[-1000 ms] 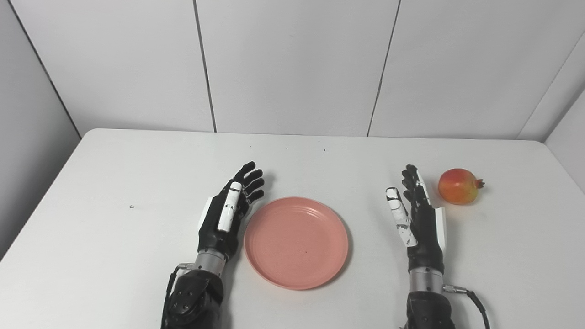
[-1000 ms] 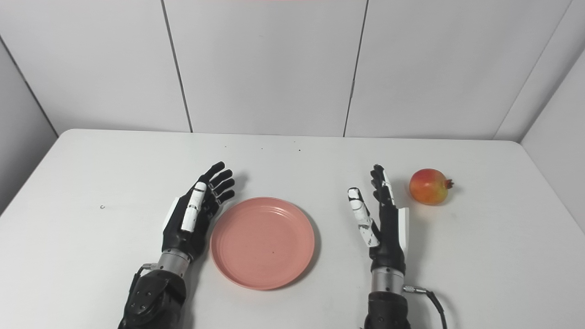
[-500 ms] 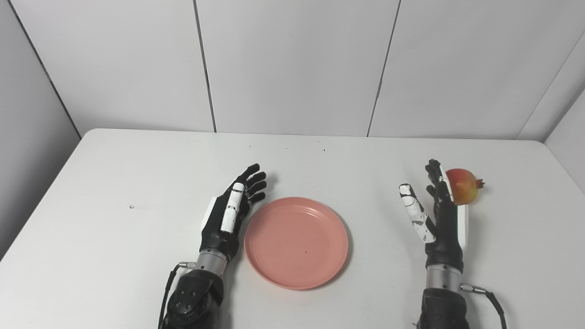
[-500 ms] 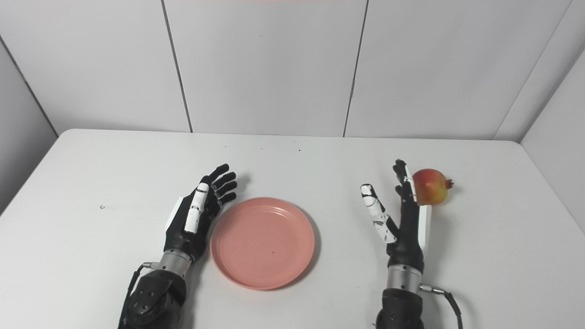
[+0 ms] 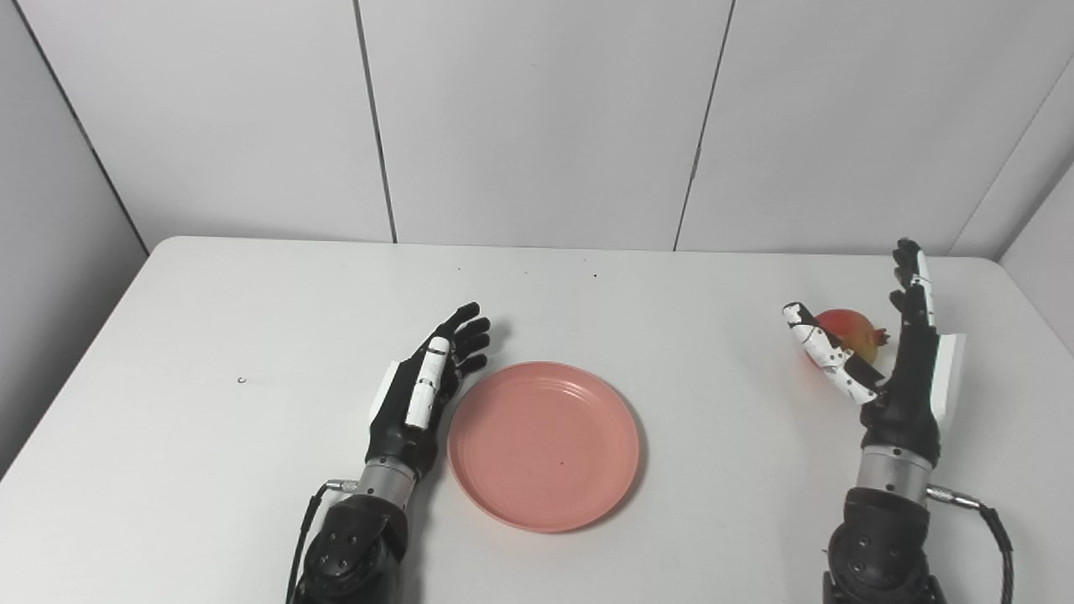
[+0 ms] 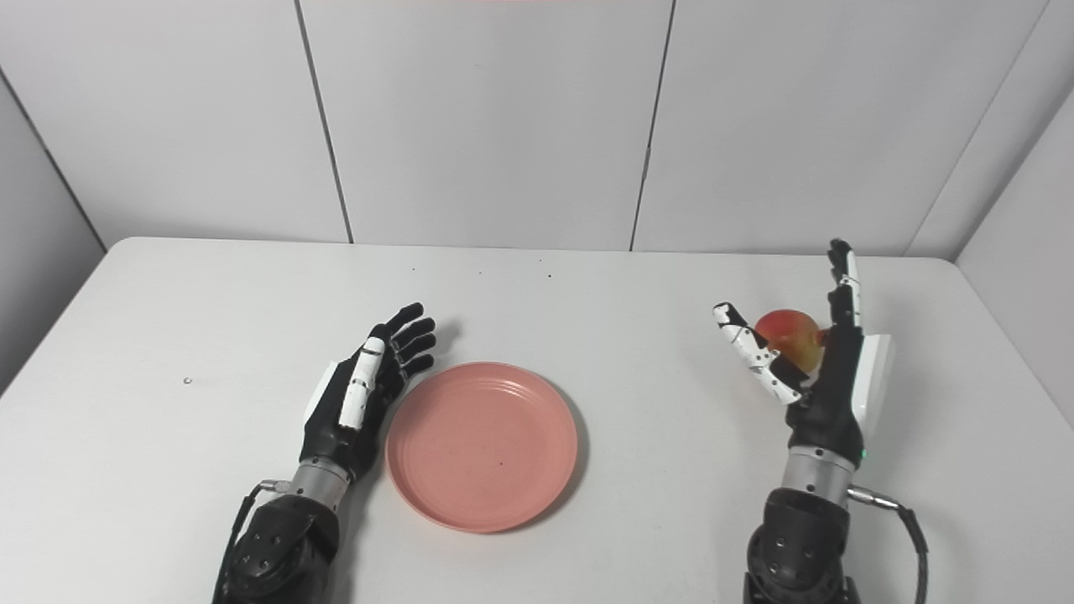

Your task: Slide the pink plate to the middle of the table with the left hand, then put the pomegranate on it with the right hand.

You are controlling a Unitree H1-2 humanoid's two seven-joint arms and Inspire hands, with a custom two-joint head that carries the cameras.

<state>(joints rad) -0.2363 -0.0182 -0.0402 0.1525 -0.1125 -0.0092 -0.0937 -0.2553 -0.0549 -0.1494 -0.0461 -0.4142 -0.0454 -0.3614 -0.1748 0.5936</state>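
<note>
pomegranate [image 5: 846,332] | crown points right | right hand [image 5: 902,369] spread, in front

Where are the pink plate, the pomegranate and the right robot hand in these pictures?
pink plate [image 5: 544,445]: left eye view, on its bare centre.
pomegranate [image 5: 847,329]: left eye view, on the red skin showing between thumb and fingers.
right robot hand [image 6: 831,382]: right eye view, on the palm, fingers spread.
</note>
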